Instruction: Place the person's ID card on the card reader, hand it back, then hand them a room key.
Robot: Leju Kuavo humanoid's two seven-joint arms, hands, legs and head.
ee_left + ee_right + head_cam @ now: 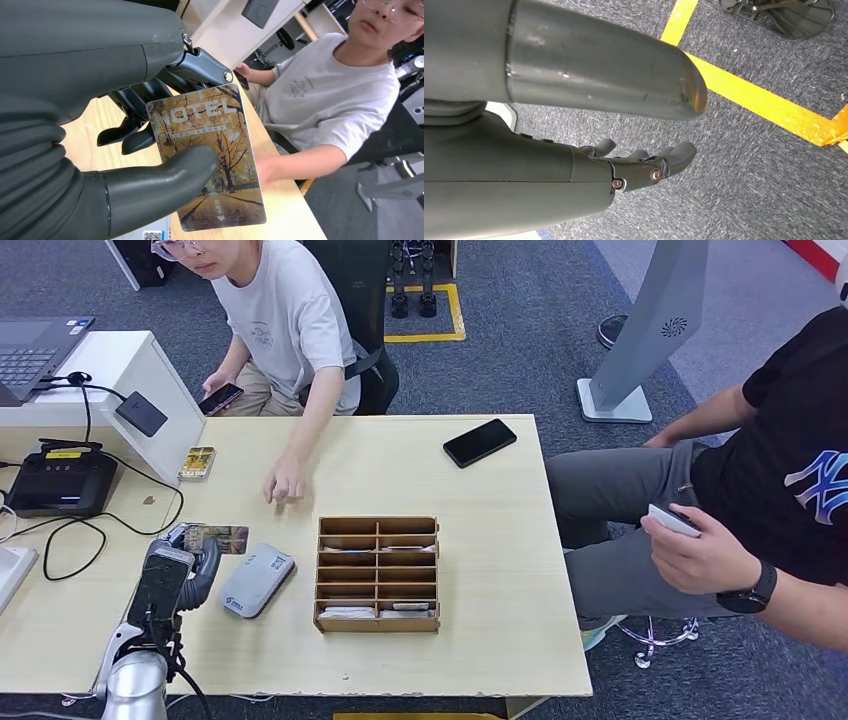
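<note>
Pinching a room key (212, 160) between thumb and fingers, the left hand (185, 565) hovers above the table (500, 570), just beside the grey card reader (257, 580) and short of the seated person's hand (285, 485). The right hand (639, 165) hangs over grey carpet (744, 170), fingers loosely apart, holding nothing.

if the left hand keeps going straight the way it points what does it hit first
Probably the person's hand resting on the table. The left hand, holding the hotel card, points roughly that way; depth is unclear.
</note>
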